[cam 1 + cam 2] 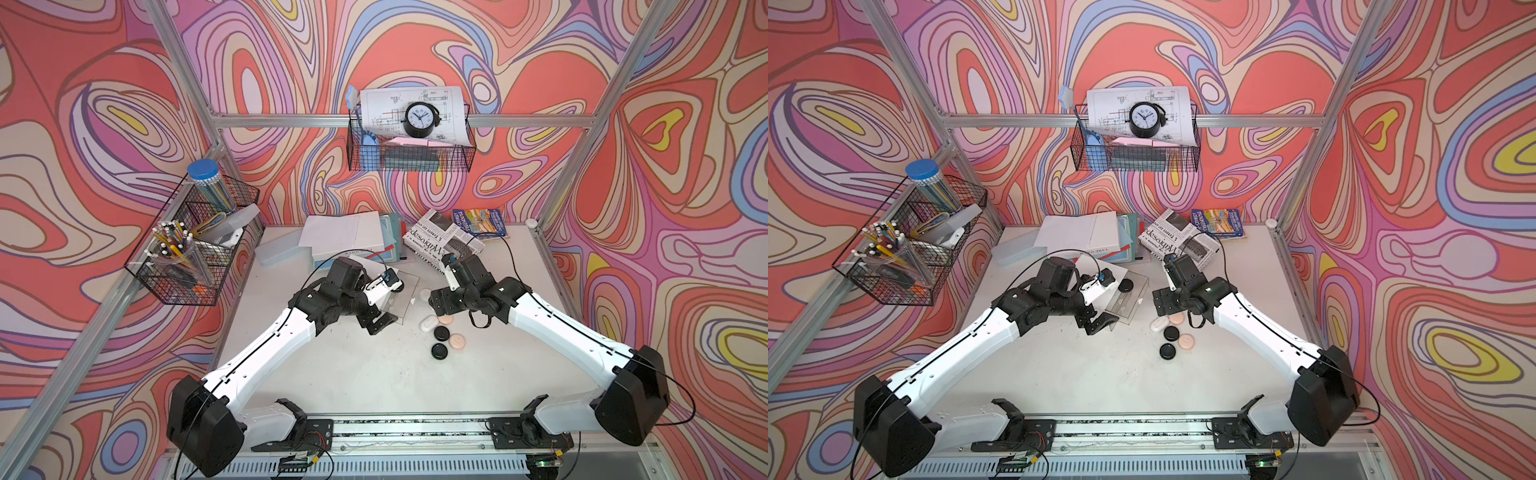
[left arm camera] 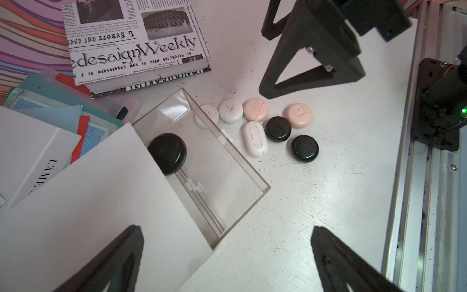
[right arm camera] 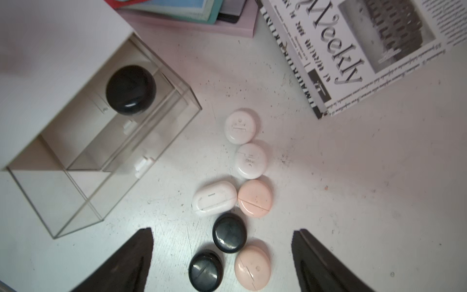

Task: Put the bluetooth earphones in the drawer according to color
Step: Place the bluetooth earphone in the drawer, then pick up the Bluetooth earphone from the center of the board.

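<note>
On my speckled white table (image 3: pixel 353 189) I see three white cases (image 3: pixel 240 126), two pale pink cases (image 3: pixel 255 198) and two glossy black cases (image 3: pixel 229 232); another black case (image 3: pixel 130 89) shows through the clear drawer (image 3: pixel 177 101) of the white cabinet (image 3: pixel 63 50) (walls (image 1: pixel 415 41) swirl coral, lilac, blue).

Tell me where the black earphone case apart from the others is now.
In a top view, the black case sits inside the open clear drawer of the white cabinet, left of the loose cases on the table.
</note>
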`<state>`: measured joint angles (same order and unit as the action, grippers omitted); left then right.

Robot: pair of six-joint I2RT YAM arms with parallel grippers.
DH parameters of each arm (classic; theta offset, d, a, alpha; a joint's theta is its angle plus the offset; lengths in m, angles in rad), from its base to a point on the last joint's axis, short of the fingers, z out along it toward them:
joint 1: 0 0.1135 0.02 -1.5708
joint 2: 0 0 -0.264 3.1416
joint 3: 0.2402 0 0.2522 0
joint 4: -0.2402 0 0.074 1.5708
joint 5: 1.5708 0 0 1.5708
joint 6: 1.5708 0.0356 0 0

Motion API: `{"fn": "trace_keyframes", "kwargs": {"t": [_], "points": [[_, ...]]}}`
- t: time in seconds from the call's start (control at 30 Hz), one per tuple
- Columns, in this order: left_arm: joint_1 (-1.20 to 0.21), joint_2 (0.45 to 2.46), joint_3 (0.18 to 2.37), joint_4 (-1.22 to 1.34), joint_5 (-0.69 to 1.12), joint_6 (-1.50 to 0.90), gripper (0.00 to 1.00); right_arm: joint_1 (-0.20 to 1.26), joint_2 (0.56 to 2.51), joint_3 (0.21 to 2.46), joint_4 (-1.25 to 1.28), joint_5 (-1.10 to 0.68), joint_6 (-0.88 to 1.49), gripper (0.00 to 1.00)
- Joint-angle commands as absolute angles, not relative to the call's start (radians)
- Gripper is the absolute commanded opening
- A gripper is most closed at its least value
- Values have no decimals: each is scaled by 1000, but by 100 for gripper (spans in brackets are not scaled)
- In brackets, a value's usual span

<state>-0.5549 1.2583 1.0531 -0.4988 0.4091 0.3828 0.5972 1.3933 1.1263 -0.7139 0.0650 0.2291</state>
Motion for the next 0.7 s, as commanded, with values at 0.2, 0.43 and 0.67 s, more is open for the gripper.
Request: {"fn": "trace_keyframes", "kwargs": {"t": [0.2, 0.43, 0.67], "points": [[-587, 1228, 1025, -519, 409, 432, 98, 604, 1453, 1021, -719, 17, 296, 87], [-618, 1228, 988, -546, 415, 491, 99, 604, 1493, 989, -706, 16, 311, 85], [-623, 1267, 1004, -561, 415, 480, 98, 605, 1590, 1027, -725, 8, 284, 81]]}}
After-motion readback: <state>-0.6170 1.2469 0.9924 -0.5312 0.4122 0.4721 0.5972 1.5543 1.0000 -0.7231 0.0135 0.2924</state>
